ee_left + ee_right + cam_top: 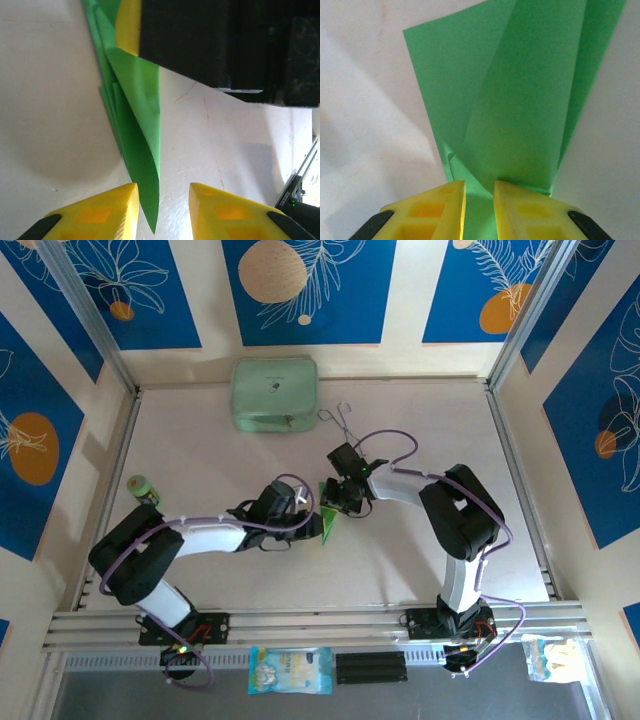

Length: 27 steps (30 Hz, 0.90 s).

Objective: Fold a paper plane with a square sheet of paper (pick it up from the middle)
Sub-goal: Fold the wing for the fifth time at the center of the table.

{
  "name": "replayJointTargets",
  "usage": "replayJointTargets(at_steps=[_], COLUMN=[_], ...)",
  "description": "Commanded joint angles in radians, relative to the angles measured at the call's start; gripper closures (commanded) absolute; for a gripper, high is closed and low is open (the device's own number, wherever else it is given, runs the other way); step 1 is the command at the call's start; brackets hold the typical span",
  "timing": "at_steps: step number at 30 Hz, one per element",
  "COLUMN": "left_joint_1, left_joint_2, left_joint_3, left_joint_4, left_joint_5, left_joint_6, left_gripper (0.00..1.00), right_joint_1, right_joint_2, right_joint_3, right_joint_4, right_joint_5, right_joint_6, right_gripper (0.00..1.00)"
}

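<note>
Paper plane: we see the paper plane as a narrow, pointed fold of bright green paper near the middle of the table, between the two grippers, its tip toward the near edge.
Right gripper: in its wrist view the right gripper has its yellow fingers nearly together, with the green layers running into the gap. We read it as clenched on the paper plane's wider end.
Left gripper: the left gripper is released. Its fingers stand apart, and the pointed tip lies just beside one of them, not pinched.
Layers: several flaps overlap and fan apart rather than lying flush, so the creases look loose to us.
Handling: we judge the paper very light, thin and limp. It should dent or tear easily, slide on the smooth table, and reopen unless a crease is pressed flat.
Where to hold: we would take it along the centre crease, where stacked layers stiffen it, and keep off the fragile tip.
Risk: with one gripper holding, a pull from the other could skew the folds.
Bystanders: the mint case and wire tongs sit close together at the far side.
</note>
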Motion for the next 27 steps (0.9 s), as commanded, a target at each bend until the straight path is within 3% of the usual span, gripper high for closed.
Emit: replayJointTargets(at_steps=[1,12,27], left_joint_1=[0.010,0.010,0.008], left_joint_2=[0.021,0.134,0.201], left_joint_3=[0.032,0.111,0.136], left_joint_4=[0.013,0.058,0.002], left_joint_5=[-0.002,0.085,0.106], left_joint_6=[-0.032,-0.058,-0.055], left_gripper=[0.67,0.70,0.76], right_joint_1=[0.001,0.003,-0.009], right_joint_2=[-0.035,-0.073,-0.083], right_joint_3=[-0.037,-0.061,-0.062], right_joint_4=[-0.093,-0.050,-0.022], right_joint_5=[0.098,0.095,0.042], right_joint_6=[0.142,0.215,0.209], right_gripper=[0.77,0.78,0.78])
